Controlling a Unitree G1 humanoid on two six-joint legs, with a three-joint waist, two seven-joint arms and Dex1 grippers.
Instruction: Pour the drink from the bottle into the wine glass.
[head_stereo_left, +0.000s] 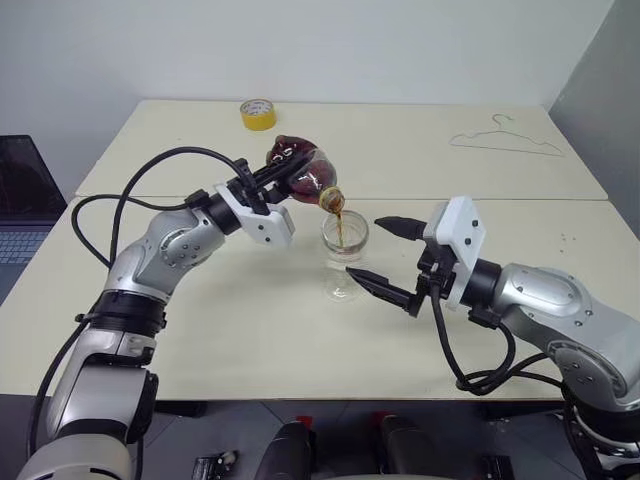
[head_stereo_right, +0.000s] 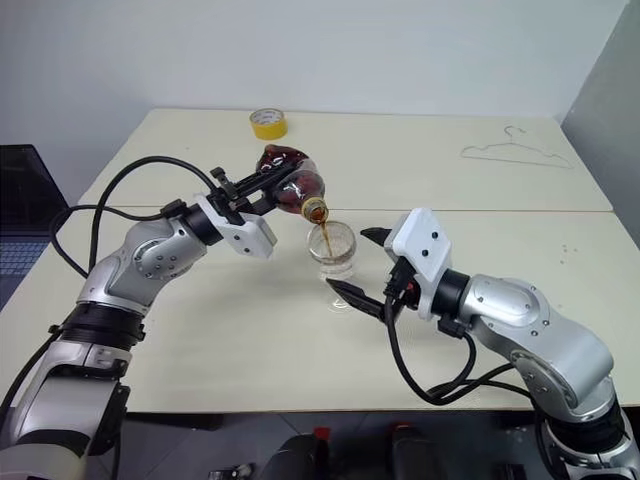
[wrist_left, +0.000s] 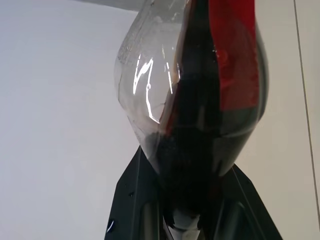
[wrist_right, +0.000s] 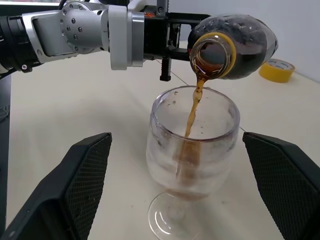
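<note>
Bottle (head_stereo_left: 300, 172) clamped in left gripper (head_stereo_left: 272, 180) jaws, tipped neck-down, mouth just above wine glass (head_stereo_left: 344, 252) rim, drink (wrist_right: 192, 112) streaming in. Right gripper (head_stereo_left: 392, 258) jaws wide, flanking the glass on the surface (head_stereo_left: 250, 330), not touching.

Cola streaming from a tipped bottle into a wine glass

The bottle (head_stereo_left: 303, 170), squat and clear with a round body and a red label mark, is tilted neck-down above the glass, its open mouth ringed in yellow and its lower side dark with the drink (wrist_right: 192, 117), which falls in a thin amber-brown stream from the mouth into the bowl. The wine glass (wrist_right: 192, 145), clear and short-stemmed, stands upright on its round foot on the table (head_stereo_left: 250, 330), a shallow brown pool gathering at the bottom of its bowl
</note>
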